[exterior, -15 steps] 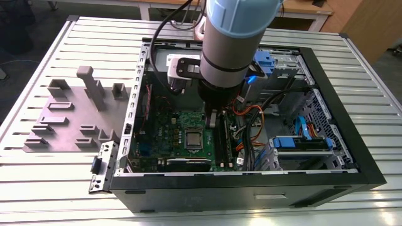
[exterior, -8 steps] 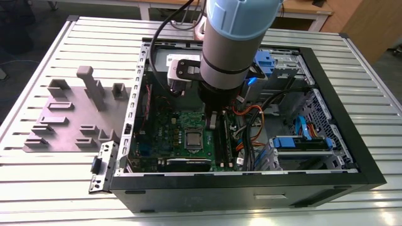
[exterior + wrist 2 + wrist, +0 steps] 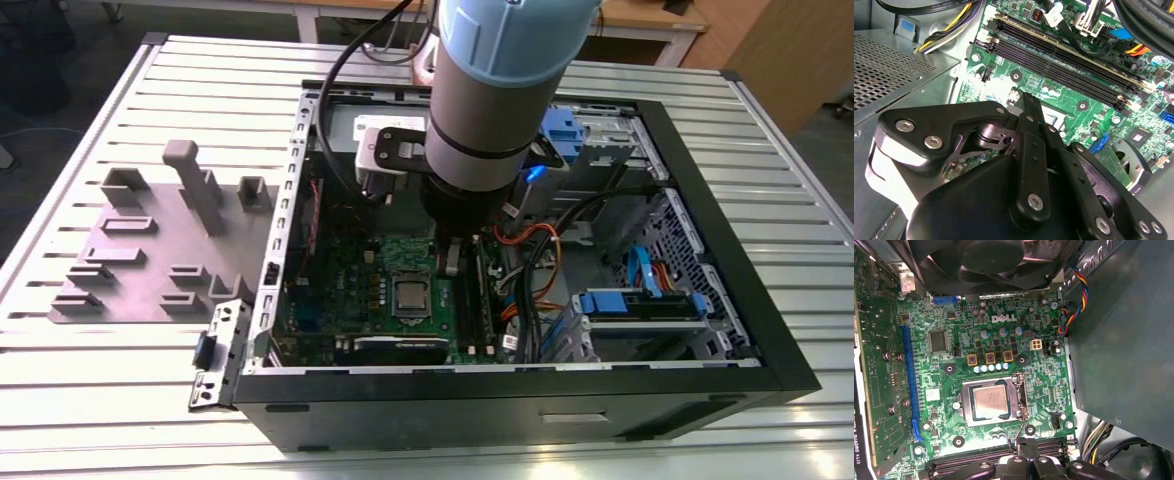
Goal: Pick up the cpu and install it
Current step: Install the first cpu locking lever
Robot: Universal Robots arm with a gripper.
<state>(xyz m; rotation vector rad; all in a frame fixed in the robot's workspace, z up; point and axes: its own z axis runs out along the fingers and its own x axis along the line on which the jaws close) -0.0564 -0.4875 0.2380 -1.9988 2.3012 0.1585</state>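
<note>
The counter [image 3: 107, 400] is a pale slatted metal surface. Behind it, wooden desks and a dark floor are visible.

At the exterior view's left, a grey-purple moulded plate [image 3: 147, 255] with upright blocks lies flat on the counter. Just beside it, toward the exterior view's right, an open black computer case [image 3: 534, 410] lies on its side. A green motherboard [image 3: 387, 275] sits in the case floor. Blue drive brackets [image 3: 641, 300] and bundled cables [image 3: 534, 290] occupy the case section at the exterior view's right.

The robot arm [image 3: 501, 110] descends into the case from above. Its lower end is over the motherboard, next to the memory slots [image 3: 1064, 62].

The gripper [image 3: 1026, 442] appears at the picture edge in the first wrist view. Its black fingers [image 3: 1030, 107] are pressed together at the tips. They hold nothing and hang above the board near the memory slots.

The cpu [image 3: 990, 403] lies flat in its socket on the motherboard, framed by the metal retention bracket [image 3: 965, 405]. The socket lever [image 3: 1021, 395] sticks out from the bracket's corner toward the gripper's fingertips. The gripper tip is near the socket edge but apart from the cpu.
</note>
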